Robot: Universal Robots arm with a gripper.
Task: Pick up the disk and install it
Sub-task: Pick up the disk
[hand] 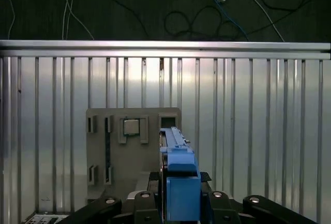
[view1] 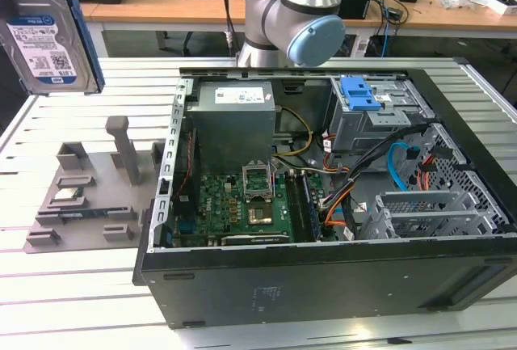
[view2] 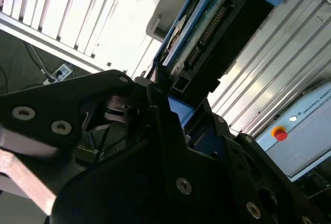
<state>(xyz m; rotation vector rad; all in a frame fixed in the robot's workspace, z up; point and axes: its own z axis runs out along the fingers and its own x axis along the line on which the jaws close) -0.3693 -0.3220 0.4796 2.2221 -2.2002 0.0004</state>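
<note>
Currently your tool (hand: 180,207) pinches the blue-bracketed silver disk (view1: 48,39) above the grey tray (view1: 95,195), clear of the open black case (view1: 323,281).

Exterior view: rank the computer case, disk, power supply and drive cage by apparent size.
1. Computer case.
2. Disk, inflated by sitting nearest the camera.
3. Power supply and drive cage look about alike.

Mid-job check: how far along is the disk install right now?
Done: the disk is picked up, held in the air clear of the grey fixture. In hand: the gripper is shut on its blue bracket. Left: it is not yet in the computer case.
</note>
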